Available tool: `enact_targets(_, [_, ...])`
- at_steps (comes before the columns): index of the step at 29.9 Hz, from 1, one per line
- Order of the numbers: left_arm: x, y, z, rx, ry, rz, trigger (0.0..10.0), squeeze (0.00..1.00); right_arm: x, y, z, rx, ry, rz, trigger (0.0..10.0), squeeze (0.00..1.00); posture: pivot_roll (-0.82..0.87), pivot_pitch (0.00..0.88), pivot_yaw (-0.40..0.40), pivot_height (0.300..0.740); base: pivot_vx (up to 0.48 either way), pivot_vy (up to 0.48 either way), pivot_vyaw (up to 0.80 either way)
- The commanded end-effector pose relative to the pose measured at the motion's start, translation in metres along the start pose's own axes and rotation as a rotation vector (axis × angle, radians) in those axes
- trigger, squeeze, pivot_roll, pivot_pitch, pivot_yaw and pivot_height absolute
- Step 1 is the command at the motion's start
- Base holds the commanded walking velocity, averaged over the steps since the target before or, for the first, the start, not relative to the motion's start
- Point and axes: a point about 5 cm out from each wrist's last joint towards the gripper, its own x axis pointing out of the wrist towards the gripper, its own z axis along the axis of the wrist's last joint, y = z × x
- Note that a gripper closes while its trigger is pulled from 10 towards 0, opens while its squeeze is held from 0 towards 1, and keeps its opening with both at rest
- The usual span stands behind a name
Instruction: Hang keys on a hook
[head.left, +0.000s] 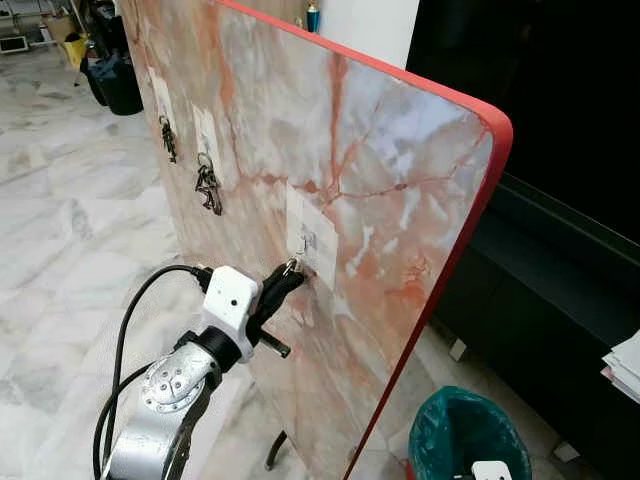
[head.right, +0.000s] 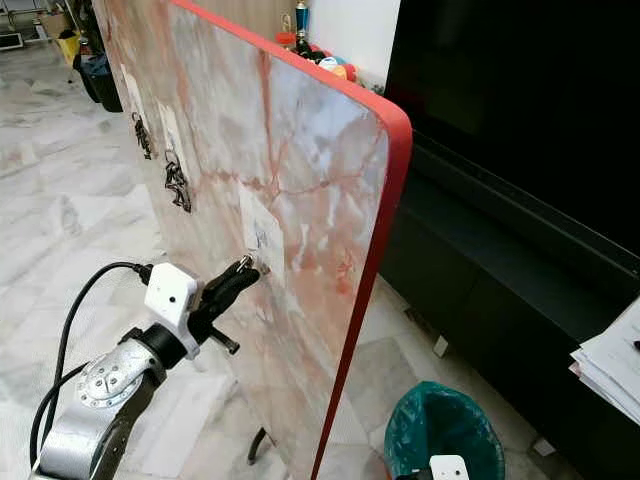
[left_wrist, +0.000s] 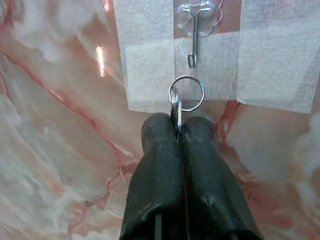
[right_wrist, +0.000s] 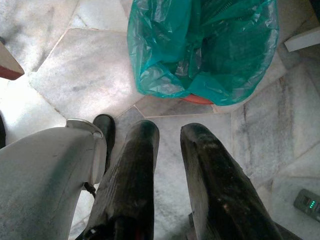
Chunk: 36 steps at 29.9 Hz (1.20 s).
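The left gripper has its jaws clamped on the key ring, which juts past the tips just beside the hook, seemingly apart. Right gripper jaws parted, idle.

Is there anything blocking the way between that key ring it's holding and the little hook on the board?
Nothing visible does. The left gripper pinches the key ring just short of the metal hook on the marble-patterned board, with only bare taped surface between ring and hook tip. The right gripper hangs idle over the floor.
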Motion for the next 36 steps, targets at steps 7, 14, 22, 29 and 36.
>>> enact_targets(7, [0.0017,-0.0039,0.0111,0.016,-0.036,-0.026,10.0,0.0,-0.0001,-0.0015,0.0009,-0.004,-0.003,-0.006,10.0,0.0,-0.02,0.0,-0.063,0.74,0.0,0.0,0.0])
enact_targets(14, [-0.006,-0.0042,0.0139,0.037,-0.032,-0.032,10.0,0.0,-0.0001,-0.002,0.0012,-0.006,-0.003,-0.007,10.0,0.0,-0.02,0.0,-0.065,0.74,0.0,0.0,0.0])
enact_targets(22, [-0.0073,-0.0064,0.0144,0.036,-0.031,-0.029,10.0,0.0,0.0,-0.002,0.0014,-0.007,-0.003,-0.006,10.0,0.0,-0.02,0.0,-0.065,0.74,0.0,0.0,0.0])
enact_targets(29, [-0.0056,-0.0021,0.0162,0.043,-0.037,0.005,10.0,0.0,0.0,-0.0017,0.0014,-0.008,-0.003,-0.005,10.0,0.0,-0.02,0.0,-0.065,0.74,0.0,0.0,0.0])
enact_targets(36, [-0.0045,-0.001,0.0181,0.046,-0.046,0.019,10.0,0.0,0.0,-0.0016,0.0013,-0.008,-0.003,-0.005,10.0,0.0,-0.02,0.0,-0.066,0.74,0.0,0.0,0.0])
